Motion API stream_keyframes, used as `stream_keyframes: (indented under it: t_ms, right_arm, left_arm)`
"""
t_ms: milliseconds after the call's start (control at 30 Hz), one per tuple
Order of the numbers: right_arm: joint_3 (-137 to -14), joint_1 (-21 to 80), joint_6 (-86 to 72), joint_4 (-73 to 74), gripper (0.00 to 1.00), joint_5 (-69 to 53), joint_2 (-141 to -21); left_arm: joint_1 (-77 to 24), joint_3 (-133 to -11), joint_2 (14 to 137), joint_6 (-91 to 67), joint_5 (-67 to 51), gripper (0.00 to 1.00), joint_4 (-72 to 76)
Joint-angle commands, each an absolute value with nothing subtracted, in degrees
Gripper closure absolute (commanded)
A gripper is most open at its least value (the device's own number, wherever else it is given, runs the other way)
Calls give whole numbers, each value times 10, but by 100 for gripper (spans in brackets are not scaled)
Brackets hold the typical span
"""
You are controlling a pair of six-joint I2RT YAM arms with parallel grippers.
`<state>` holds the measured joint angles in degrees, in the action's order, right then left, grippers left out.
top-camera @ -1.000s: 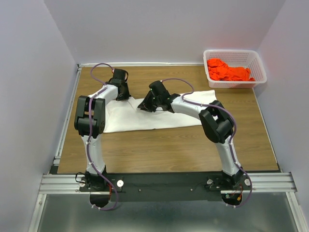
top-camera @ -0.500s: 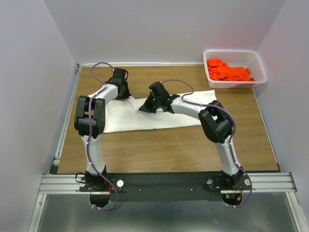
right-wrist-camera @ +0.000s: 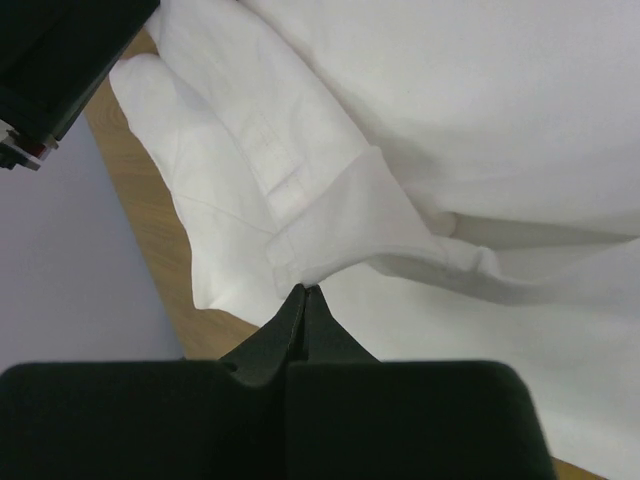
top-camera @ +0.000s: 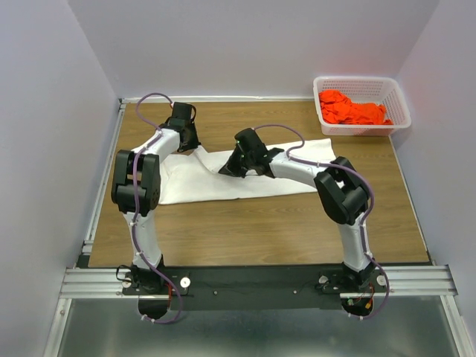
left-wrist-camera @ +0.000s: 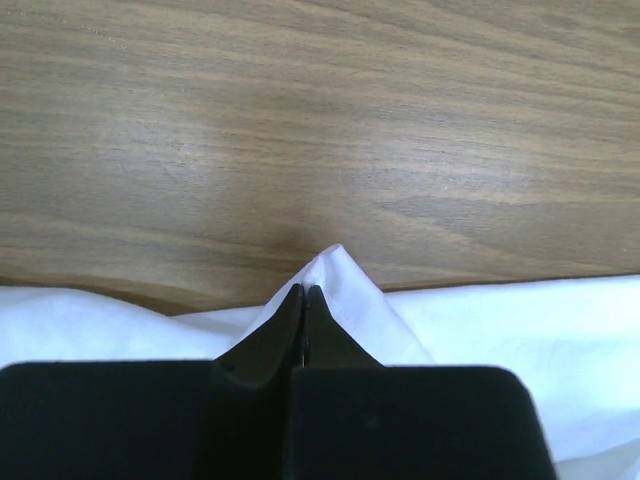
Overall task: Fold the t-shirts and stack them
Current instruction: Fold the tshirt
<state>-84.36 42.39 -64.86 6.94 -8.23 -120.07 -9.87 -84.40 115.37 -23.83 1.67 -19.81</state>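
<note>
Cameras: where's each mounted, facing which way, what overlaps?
Top external: above and behind left arm and right arm, looking down on table; also shows white t-shirt, basket holding orange t-shirt.
Left wrist: on left arm, facing past shut left tool at pinched shirt peak, wood beyond.
Right wrist: on right arm, past shut right tool at pinched shirt fold.
Shared: all see the white t-shirt.

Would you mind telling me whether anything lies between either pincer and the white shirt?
Nothing visible does: the left pincer and the right pincer are both shut on folds of the white shirt. The orange shirt sits apart in the basket.
</note>
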Motion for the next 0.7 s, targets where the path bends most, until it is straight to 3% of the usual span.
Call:
stream_keyframes:
  t_ms: [0,667]
  right_arm:
    - [-833,429,-646,70,100,-62,-1181]
    - [-795,429,-623,70,100,-69,-1153]
  left_arm:
    - [-100,-831,1128,-244,18,99,-197]
    - [-98,-830,1066,-258,48,99,-251]
